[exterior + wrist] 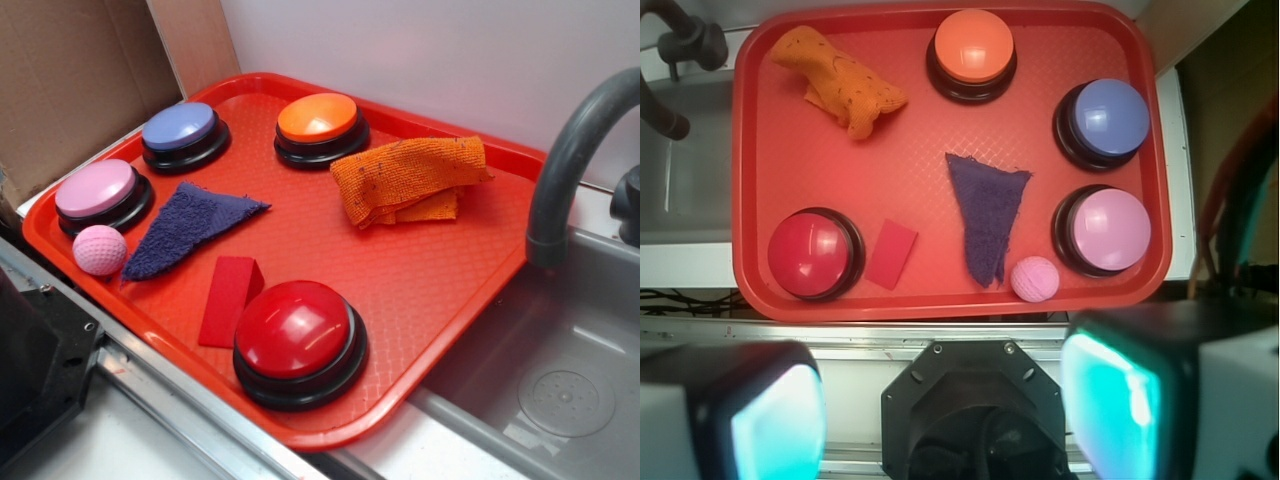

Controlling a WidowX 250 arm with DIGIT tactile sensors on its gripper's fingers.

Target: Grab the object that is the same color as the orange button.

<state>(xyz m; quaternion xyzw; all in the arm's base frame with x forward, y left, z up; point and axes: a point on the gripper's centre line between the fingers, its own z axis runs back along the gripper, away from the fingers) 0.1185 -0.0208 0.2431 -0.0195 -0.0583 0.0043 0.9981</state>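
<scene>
The orange rag (408, 178) (839, 80) lies crumpled at the far right of the red tray (450, 290) (910, 180), close beside the orange button (320, 125) (973, 50). In the wrist view my gripper (955, 410) hangs high above the robot base, short of the tray's near edge, far from the rag. Its two fingers (1120, 400) stand wide apart with nothing between them. The gripper does not show in the exterior view.
On the tray also sit a large red button (297, 338), a red wedge (230, 297), a dark blue cloth (185, 225), a pink ball (100, 249), a pink button (100, 192) and a blue-purple button (182, 132). A sink with a grey faucet (570, 160) lies to the right.
</scene>
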